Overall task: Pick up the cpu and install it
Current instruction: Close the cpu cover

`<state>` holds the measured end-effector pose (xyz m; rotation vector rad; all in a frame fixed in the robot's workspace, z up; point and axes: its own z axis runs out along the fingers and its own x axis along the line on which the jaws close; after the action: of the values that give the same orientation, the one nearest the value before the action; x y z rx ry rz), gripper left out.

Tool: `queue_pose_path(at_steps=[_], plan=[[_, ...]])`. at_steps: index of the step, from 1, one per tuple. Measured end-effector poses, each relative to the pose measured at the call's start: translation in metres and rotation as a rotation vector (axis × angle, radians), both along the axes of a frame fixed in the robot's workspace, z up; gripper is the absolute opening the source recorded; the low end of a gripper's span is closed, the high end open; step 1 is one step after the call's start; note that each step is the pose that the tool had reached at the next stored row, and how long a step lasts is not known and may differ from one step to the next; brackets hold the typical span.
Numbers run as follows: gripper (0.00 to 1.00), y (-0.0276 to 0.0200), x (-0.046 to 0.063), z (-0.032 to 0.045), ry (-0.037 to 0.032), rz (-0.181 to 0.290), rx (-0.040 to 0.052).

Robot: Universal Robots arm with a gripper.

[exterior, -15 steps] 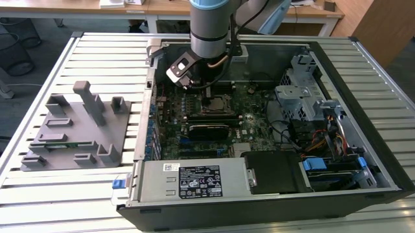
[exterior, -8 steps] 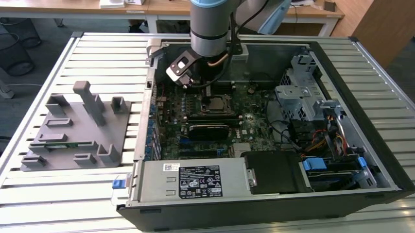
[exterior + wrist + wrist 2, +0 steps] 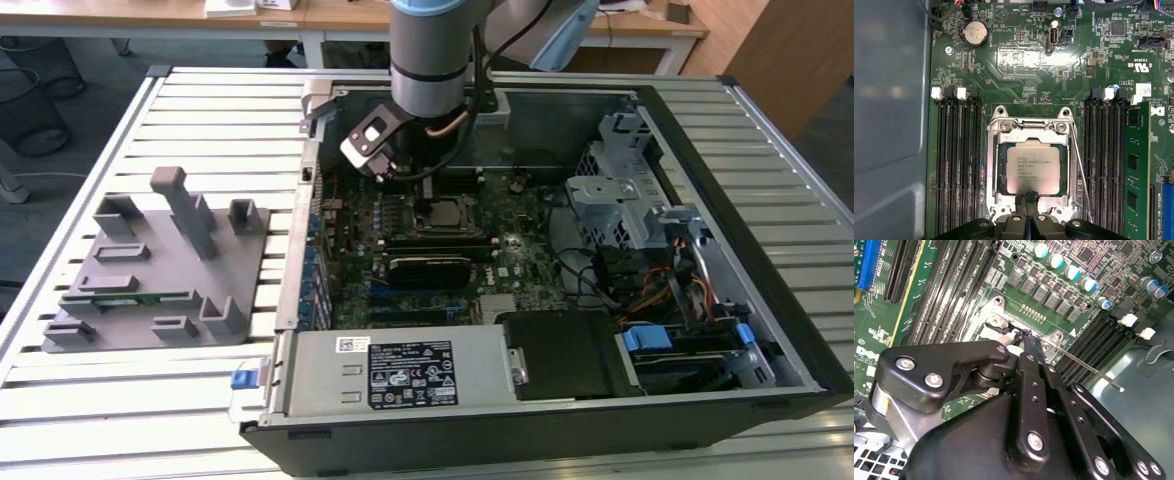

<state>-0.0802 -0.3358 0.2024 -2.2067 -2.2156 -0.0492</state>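
- Exterior view: gripper [image 3: 430, 190] inside the open case [image 3: 534, 435], above mid-board, toward the case's far wall.
- Same view: cpu [image 3: 445, 213] flat in the socket, just beside the fingertips. Grey tray [image 3: 160, 255] on the worktop, well apart, off the case's edge on the exterior view's left.
- First wrist view: cpu [image 3: 1033, 170] square within the socket [image 3: 995, 165], between two banks of memory slots [image 3: 956, 165]; memory stick [image 3: 1136, 165] in an outer slot.
- Same view: jaws closed tip to tip, nothing gripped. Gripper [image 3: 1027, 199] at the cpu's edge; contact not determinable.
- Lever [image 3: 1081, 175] along one socket side; latched or free, not determinable.
- Second wrist view: gripper [image 3: 1029, 340] closed likewise, tips at the socket [image 3: 999, 320] rim. Lever [image 3: 1089, 369] projecting past the socket toward the slots.
- Probable hazard: sideways or downward push from the closed tips on an unclamped cpu, tilting it and bending socket pins.
- Probable hazard: finger catching the lever, dragging it across nearby board parts.
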Motion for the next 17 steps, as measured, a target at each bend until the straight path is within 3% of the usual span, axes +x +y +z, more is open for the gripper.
queue_pose_path(at_steps=[6,17], plan=[[0.11,0.0001,0.0,-0.002,0.0002,0.0,0.0133],[0.11,0.0,0.0,0.0026,0.0002,0.0,0.0094]])
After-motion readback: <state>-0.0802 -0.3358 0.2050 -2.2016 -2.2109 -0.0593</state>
